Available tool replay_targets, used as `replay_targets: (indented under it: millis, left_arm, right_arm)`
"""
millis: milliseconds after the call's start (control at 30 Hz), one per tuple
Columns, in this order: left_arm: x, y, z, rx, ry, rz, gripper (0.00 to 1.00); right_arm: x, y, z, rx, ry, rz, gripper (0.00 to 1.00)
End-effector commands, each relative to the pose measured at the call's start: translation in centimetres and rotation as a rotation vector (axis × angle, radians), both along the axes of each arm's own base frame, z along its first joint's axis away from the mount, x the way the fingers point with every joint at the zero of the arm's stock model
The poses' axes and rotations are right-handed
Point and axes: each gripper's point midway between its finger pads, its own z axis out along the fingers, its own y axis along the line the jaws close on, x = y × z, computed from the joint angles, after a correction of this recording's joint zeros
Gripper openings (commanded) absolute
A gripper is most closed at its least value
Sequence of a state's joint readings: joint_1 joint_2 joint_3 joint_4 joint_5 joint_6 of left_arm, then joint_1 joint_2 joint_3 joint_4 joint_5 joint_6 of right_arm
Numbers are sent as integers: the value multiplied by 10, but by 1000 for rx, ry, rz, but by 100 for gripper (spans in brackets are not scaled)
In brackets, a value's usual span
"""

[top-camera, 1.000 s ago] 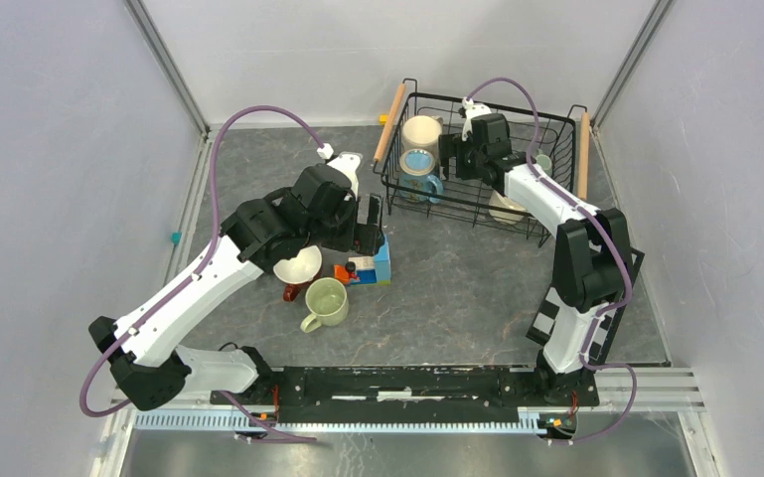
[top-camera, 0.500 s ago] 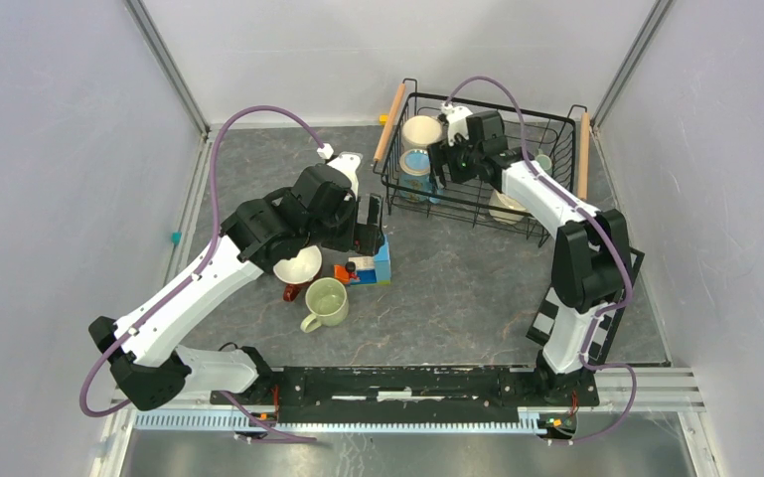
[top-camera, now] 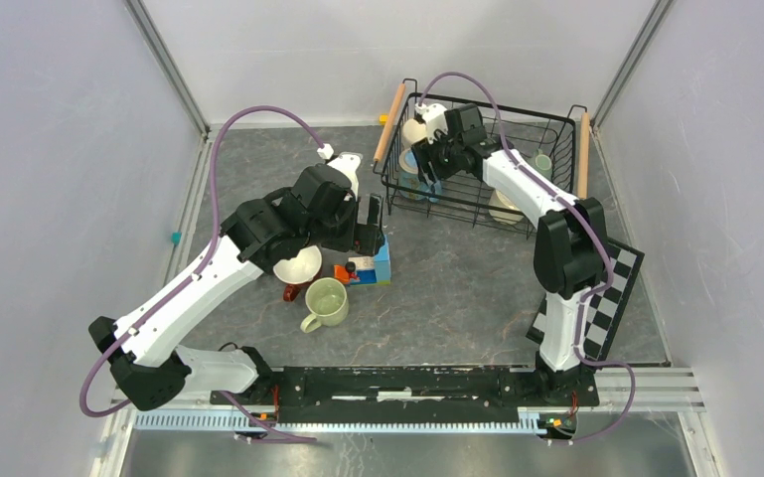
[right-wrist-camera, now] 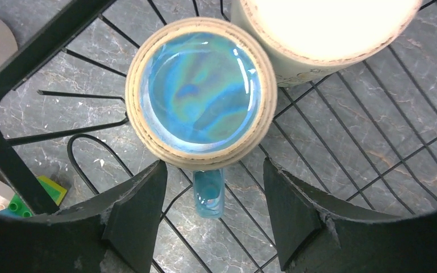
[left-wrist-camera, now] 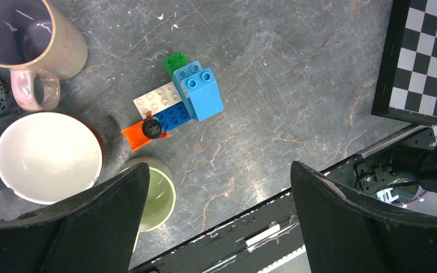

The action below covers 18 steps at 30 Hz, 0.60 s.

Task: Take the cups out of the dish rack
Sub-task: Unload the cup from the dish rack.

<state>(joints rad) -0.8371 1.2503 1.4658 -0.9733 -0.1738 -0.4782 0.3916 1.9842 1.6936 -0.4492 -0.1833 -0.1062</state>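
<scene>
From the top external view, the black wire dish rack (top-camera: 472,204) sits at one o'clock on the grey marbled table (top-camera: 457,288), with pale walls (top-camera: 60,149) around it.

In the left wrist view, the left gripper (left-wrist-camera: 219,168) is spread wide and empty, and a pale green ceramic mug (left-wrist-camera: 158,196) is at seven o'clock.

In the right wrist view, the right gripper (right-wrist-camera: 211,170) is spread and empty. A blue-glazed ceramic mug (right-wrist-camera: 200,91) stands in the rack at twelve o'clock.

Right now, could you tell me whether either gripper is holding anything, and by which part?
Nothing is held. The right gripper hangs open over the blue-glazed ceramic mug; the left gripper is open and empty.

The right wrist view's top edge cuts off the cream mug (right-wrist-camera: 324,25).
</scene>
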Motion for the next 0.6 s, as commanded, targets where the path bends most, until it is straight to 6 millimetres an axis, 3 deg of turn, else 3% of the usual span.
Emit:
replay_targets:
  millis: [0,567]
  left_arm:
    - [4,0,9,-7,-42,-18,100]
    - [4,0,6,-6,-33,-14,100]
  right_arm:
    - [-3,4,-7,-42,11,31,68]
    - [-5,6,-36,-50,49,26,56]
